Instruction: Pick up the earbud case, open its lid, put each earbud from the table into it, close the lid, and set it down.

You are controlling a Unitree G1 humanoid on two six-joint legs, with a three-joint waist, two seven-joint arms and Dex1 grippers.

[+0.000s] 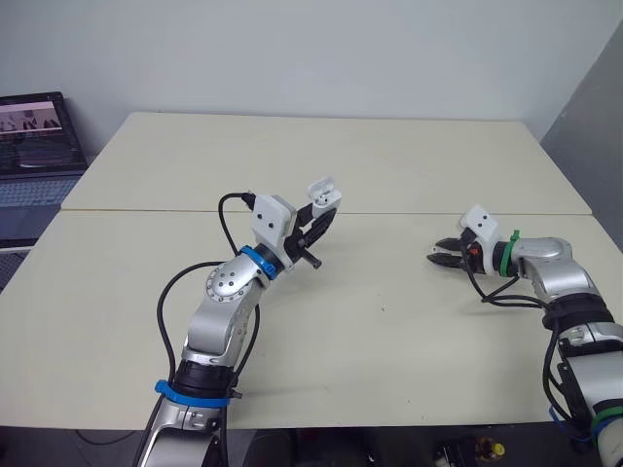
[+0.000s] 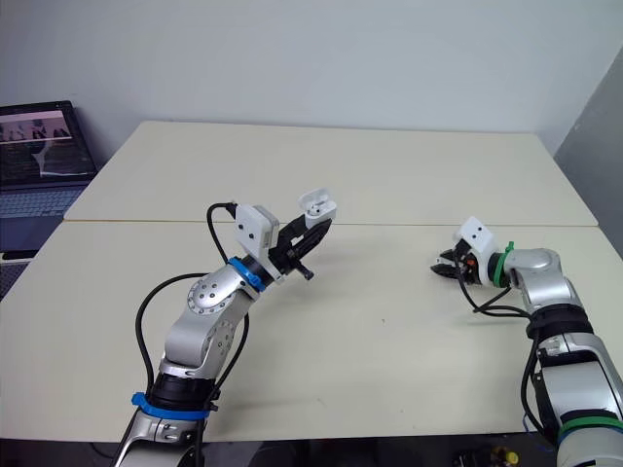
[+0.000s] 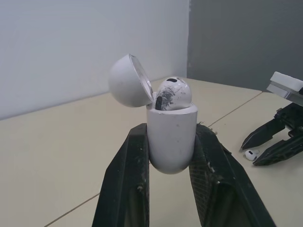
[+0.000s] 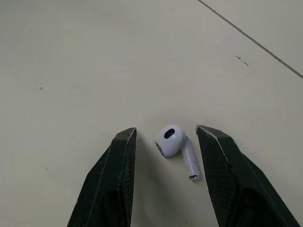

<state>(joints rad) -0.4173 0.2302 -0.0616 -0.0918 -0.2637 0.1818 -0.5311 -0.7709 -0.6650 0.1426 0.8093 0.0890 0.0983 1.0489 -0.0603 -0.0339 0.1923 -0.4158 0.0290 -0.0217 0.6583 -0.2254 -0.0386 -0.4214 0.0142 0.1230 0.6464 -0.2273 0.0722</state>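
- Open dark laptop point(image 1: 35, 134) with lit screen and pale blue keyboard, beyond the tabletops' left edge.
- Two cream rectangular tabletops point(image 1: 389, 165), butted along one seam.
- Plain pale wall point(image 1: 341, 49) behind.

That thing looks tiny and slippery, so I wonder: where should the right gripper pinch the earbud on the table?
Probably across the rounded head of the earbud, coming down from above. It lies flat on the table, so nothing can slip under it, and the open right gripper straddles that head; the thin stem slants aside.
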